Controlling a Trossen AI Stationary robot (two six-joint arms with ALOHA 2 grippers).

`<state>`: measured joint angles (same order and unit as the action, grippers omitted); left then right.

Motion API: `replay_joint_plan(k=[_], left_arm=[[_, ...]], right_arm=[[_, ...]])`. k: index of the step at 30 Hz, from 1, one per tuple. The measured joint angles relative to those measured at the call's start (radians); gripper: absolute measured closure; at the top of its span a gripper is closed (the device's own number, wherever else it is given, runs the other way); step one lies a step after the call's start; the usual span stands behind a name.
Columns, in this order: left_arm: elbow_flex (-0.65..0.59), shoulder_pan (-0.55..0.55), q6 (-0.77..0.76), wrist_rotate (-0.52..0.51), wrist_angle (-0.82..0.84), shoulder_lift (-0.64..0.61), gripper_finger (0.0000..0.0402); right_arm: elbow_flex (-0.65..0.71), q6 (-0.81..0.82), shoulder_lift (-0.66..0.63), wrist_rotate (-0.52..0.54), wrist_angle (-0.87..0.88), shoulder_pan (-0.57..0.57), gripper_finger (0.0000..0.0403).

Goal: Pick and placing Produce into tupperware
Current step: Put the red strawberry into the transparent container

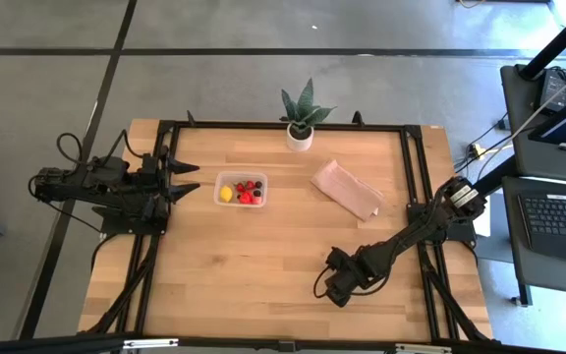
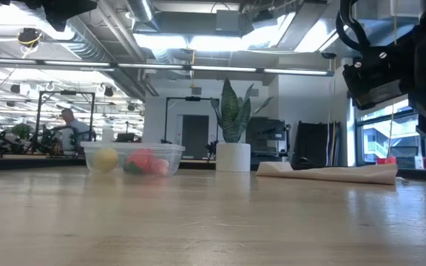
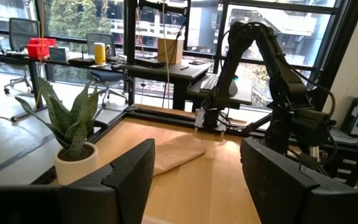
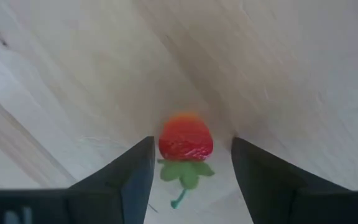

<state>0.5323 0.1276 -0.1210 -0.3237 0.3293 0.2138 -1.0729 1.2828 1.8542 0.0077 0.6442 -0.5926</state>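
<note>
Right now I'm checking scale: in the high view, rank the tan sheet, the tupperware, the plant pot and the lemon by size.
1. tan sheet
2. tupperware
3. plant pot
4. lemon

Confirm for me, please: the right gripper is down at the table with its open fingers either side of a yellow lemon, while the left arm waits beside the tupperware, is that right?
Not quite: the fruit is wrong. In the right wrist view, the piece between the right gripper's open fingers is a red strawberry with a green stem, not a lemon. The yellow lemon already lies in the tupperware, as the high view shows. The left gripper does wait beside it.
</note>
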Motion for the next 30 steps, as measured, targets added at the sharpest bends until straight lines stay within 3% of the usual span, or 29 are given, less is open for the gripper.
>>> replay_joint_plan(k=[12, 23, 30], left_arm=[[0.000, 0.000, -0.003, 0.000, 0.000, 0.000, 0.0172], [0.000, 0.000, -0.003, 0.000, 0.000, 0.000, 0.0172], [0.000, 0.000, -0.003, 0.000, 0.000, 0.000, 0.0172]], right_arm=[[0.007, -0.006, 0.003, 0.001, 0.006, 0.000, 0.0193], [0.010, -0.008, 0.004, 0.001, 0.017, 0.001, 0.0275], [0.010, -0.009, 0.004, 0.001, 0.027, 0.001, 0.0303]])
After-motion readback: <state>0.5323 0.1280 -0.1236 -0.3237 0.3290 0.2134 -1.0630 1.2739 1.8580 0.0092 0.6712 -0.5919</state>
